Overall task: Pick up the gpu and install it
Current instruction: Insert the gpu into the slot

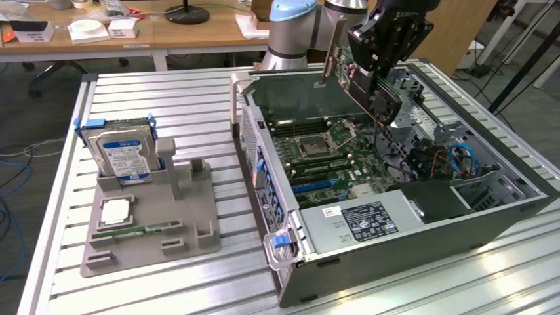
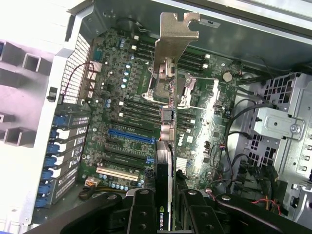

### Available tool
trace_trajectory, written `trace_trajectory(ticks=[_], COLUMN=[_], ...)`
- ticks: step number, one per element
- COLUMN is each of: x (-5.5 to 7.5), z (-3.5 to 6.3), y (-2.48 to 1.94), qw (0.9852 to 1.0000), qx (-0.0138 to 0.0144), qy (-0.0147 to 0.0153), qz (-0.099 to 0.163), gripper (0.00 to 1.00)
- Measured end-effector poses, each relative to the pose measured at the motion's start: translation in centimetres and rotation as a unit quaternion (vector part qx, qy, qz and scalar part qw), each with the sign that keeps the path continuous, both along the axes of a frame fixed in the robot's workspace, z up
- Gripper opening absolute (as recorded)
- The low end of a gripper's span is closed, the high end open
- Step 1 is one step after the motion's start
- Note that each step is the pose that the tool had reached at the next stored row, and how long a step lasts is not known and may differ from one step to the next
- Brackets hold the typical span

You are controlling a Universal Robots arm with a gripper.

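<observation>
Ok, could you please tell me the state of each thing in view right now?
gripper: shut on the gpu.
gpu: held edge-on above the motherboard, not seated in a slot.
computer case: lying on its side, side panel off.
hard drive: standing upright in the gray holder.
memory stick: lying flat in the gray holder.

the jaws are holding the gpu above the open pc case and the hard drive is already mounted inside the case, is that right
Not quite. The hard drive is not inside the case; it stands upright in the grey holder, to the exterior view's left of the case, as the exterior view shows. The rest holds: the jaws grip the gpu above the open case.
</observation>
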State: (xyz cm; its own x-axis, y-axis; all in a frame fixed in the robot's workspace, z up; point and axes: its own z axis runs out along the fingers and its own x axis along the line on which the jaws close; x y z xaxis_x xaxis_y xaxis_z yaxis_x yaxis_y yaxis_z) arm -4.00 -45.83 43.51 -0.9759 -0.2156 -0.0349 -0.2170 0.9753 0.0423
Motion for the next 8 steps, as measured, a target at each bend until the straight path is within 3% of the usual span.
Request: trace_trajectory(ticks=[8], x=[0.00], z=[0.00], y=[0.00], qw=[1.0000], qx=[0.0000], qy=[0.0000], qz=[0.003], gripper=[0.26])
